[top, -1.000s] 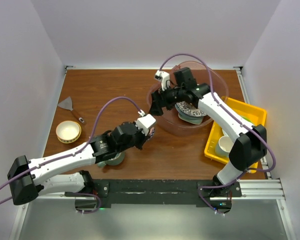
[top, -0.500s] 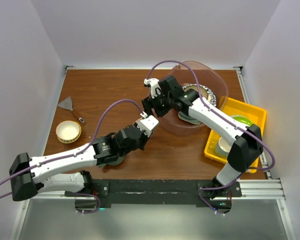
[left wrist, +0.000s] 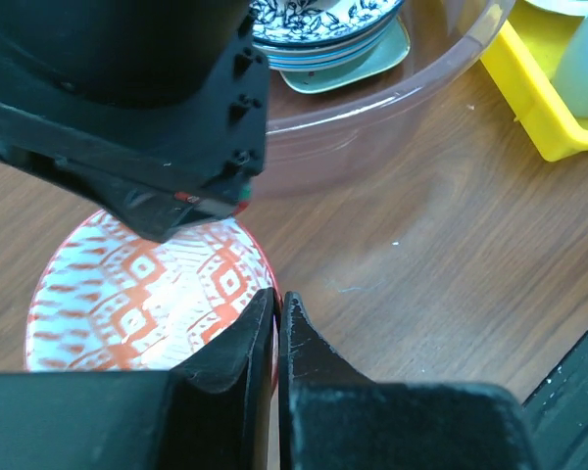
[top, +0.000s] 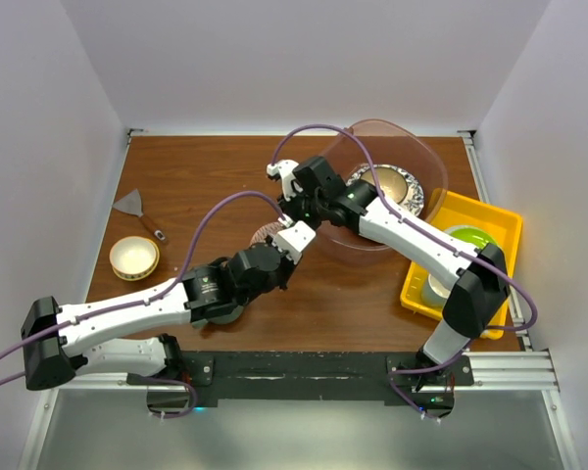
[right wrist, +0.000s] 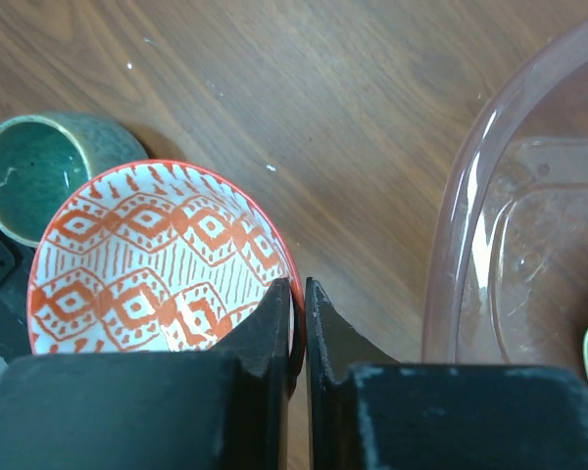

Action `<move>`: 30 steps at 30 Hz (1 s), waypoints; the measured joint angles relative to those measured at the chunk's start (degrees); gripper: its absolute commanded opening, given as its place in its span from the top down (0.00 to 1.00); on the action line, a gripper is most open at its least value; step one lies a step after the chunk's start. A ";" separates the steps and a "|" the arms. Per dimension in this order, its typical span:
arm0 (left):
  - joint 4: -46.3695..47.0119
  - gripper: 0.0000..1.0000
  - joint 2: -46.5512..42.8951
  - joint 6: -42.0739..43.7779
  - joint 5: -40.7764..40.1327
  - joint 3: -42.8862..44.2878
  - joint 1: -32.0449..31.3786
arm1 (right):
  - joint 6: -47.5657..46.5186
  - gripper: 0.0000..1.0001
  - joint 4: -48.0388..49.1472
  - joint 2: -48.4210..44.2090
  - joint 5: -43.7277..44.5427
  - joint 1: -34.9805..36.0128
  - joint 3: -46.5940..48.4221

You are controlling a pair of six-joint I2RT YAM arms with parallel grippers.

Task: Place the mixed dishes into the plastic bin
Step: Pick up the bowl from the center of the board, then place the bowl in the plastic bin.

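Note:
A red-and-white patterned bowl (top: 266, 233) sits between both grippers, just left of the plastic bin (top: 412, 157). My left gripper (left wrist: 277, 304) is shut on the bowl's (left wrist: 147, 294) right rim. My right gripper (right wrist: 299, 294) is shut on the same bowl's (right wrist: 147, 255) rim from the other side. In the top view the left gripper (top: 282, 235) and right gripper (top: 290, 211) meet over the bowl. The bin (left wrist: 372, 127) holds blue-patterned plates (left wrist: 314, 20) on a mint dish (left wrist: 372, 64). A grey-teal mug (right wrist: 39, 176) stands beside the bowl, under the left arm.
A yellow tray (top: 490, 220) at the right holds a lime-green plate (top: 470, 238) and a white mug (top: 433, 289). A cream bowl (top: 134, 258) and a scraper (top: 137, 209) lie at the far left. The bin's wall (right wrist: 470, 215) is close to the right of the bowl.
The right gripper came from above the bin's left edge, moved left to the bowl and shut on its rim. The left arm held the bowl nearly in place.

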 measured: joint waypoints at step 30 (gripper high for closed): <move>-0.66 0.00 -21.35 4.28 2.01 -2.67 11.80 | -13.07 1.00 0.31 -17.53 -28.55 -34.77 -6.19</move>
